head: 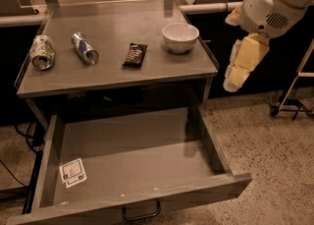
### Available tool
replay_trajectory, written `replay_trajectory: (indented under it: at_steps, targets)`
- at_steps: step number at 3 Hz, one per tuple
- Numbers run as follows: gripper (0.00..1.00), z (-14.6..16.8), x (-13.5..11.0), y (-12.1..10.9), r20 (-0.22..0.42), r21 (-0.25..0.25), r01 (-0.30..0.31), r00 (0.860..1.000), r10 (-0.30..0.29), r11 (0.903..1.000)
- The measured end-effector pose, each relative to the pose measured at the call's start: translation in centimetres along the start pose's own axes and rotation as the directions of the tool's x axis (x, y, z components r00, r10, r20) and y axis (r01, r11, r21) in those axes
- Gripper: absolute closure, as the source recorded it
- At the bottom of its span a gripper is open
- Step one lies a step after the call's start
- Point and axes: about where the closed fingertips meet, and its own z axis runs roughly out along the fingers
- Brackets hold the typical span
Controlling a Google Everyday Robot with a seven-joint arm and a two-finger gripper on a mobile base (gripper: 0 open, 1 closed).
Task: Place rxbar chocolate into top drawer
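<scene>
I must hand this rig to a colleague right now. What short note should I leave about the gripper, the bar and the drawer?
Gripper: in the air past the right edge of the table, touching nothing on it and not holding the bar.
rxbar chocolate: lying flat on the table, between a crushed can and the white bowl.
top drawer: pulled open, with only a white sticker in its front left corner.
Done: the drawer is open.
Left: reach the bar, grasp it, lower it into the drawer and release it.
</scene>
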Motion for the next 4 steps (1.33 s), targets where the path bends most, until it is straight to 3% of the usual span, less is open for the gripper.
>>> replay_trajectory:
  at_steps: [1, 2, 3, 4]
  targets:
    - [0.0, 0.7, -2.3, -2.0, 0.052, -0.031, 0.036, 0.998, -0.034, 0.9989]
    - [0.0, 0.4, -2.6, -2.3, 0.057, -0.017, 0.037, 0.998, -0.036, 0.9992]
    - [0.0, 1.7, -1.9, -1.7, -0.005, -0.006, -0.013, 1.0, 0.013, 0.9999]
    - [0.0, 5.1, -3.9, -5.0, -0.061, 0.002, -0.04, 0.997, 0.04, 0.9992]
